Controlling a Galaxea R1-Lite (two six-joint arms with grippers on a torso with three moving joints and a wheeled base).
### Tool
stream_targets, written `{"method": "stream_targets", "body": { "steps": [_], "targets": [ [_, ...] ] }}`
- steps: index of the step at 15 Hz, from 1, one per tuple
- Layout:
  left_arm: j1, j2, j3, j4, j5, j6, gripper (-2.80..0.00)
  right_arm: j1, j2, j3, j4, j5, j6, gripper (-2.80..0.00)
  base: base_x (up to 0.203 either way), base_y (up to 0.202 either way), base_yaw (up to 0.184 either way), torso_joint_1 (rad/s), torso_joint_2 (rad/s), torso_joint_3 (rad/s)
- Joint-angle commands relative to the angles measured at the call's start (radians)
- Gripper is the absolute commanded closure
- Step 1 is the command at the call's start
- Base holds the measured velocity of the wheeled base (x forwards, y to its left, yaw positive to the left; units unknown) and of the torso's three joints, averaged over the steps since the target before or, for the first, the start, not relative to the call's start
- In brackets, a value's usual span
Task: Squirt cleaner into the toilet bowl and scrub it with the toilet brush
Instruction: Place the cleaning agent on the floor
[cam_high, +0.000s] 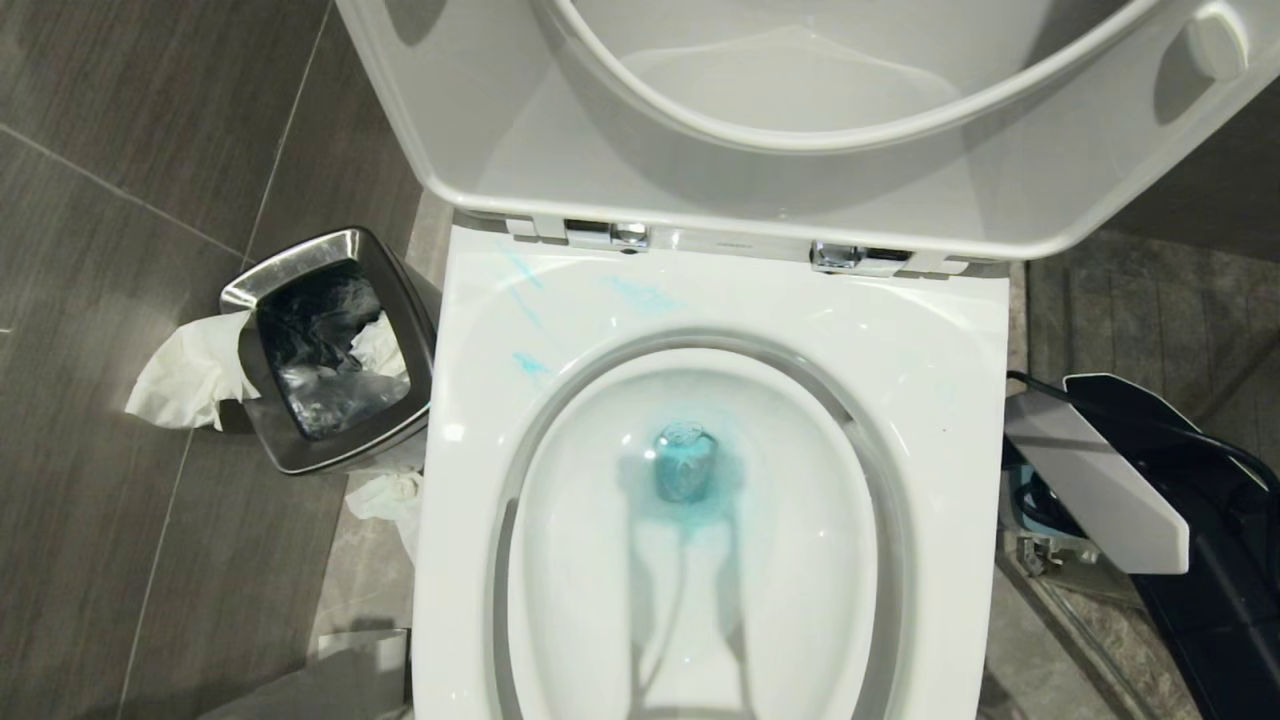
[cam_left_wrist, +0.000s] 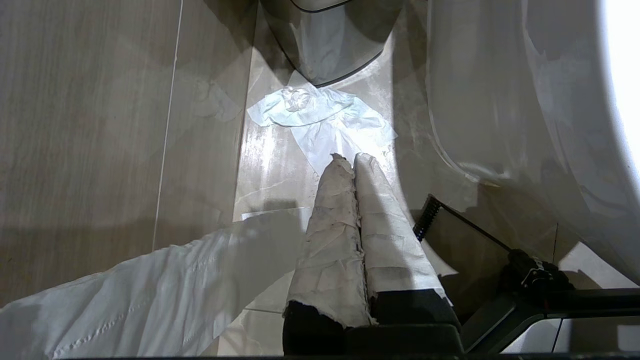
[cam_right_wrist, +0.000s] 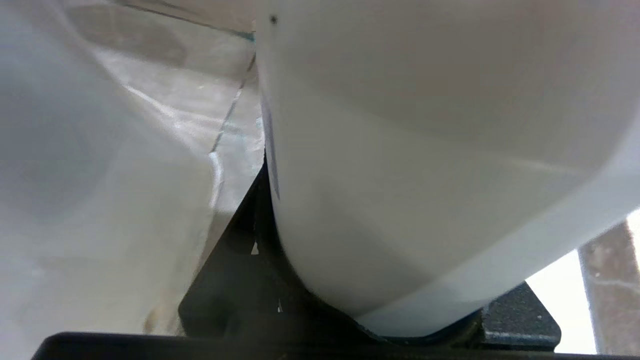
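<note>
— Porcelain first: where is the toilet bowl (cam_high: 700, 330)?

— Dead centre under my head camera, seat and lid (cam_high: 760, 190) up. The cleaner (cam_high: 685, 470) tints the water turquoise at the drain, and I see pale blue smears on the rim at back left.

— Your left gripper (cam_left_wrist: 352, 157)?

— Its paper-wrapped fingers (cam_left_wrist: 332, 225) are pressed together on nothing. It hangs low over the floor tiles (cam_left_wrist: 100, 125) beside the toilet's base, with a crumpled tissue (cam_left_wrist: 320, 117) just ahead of it.

— And the right gripper (cam_right_wrist: 240, 290)?

— It is off the bowl's right side. A smooth white rounded body (cam_right_wrist: 425, 150) sits tight against it and fills my wrist camera; I cannot tell whether it is clamped.

— Anything else?

— A steel bin (cam_high: 300, 270) left of the bowl, with tissue over its edge.
</note>
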Motion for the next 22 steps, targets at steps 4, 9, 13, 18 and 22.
{"method": "stream_targets", "body": {
  "steps": [4, 9, 13, 18, 22],
  "targets": [
    [0.000, 0.002, 0.002, 0.001, 0.000, 0.000, 0.00, 0.002, -0.057, 0.062, 0.000, 0.001, -0.002, 0.00, 0.000, 0.000, 0.000, 0.000, 0.00, 0.000],
    [-0.001, 0.002, 0.002, 0.001, 0.000, 0.000, 0.00, 0.002, -0.065, 0.076, -0.008, 0.001, -0.001, -2.80, 0.000, 0.000, 0.000, 0.000, 0.00, 0.000],
    [0.000, 0.002, 0.002, 0.001, 0.000, 0.000, 0.00, 0.002, -0.071, 0.082, -0.007, 0.001, 0.001, -2.80, 0.000, 0.000, 0.000, 0.000, 0.00, 0.000],
    [0.000, 0.002, 0.002, 0.001, 0.000, 0.000, 0.00, 0.005, -0.166, 0.258, -0.009, 0.000, 0.003, -2.80, 0.000, 0.000, 0.000, 0.000, 0.00, 0.000],
    [0.000, 0.002, 0.003, 0.001, 0.000, 0.000, 0.00, 0.011, -0.293, 0.437, -0.029, -0.045, 0.004, -2.80, 0.000, 0.000, 0.000, 0.000, 0.00, 0.000]
  ]
}}
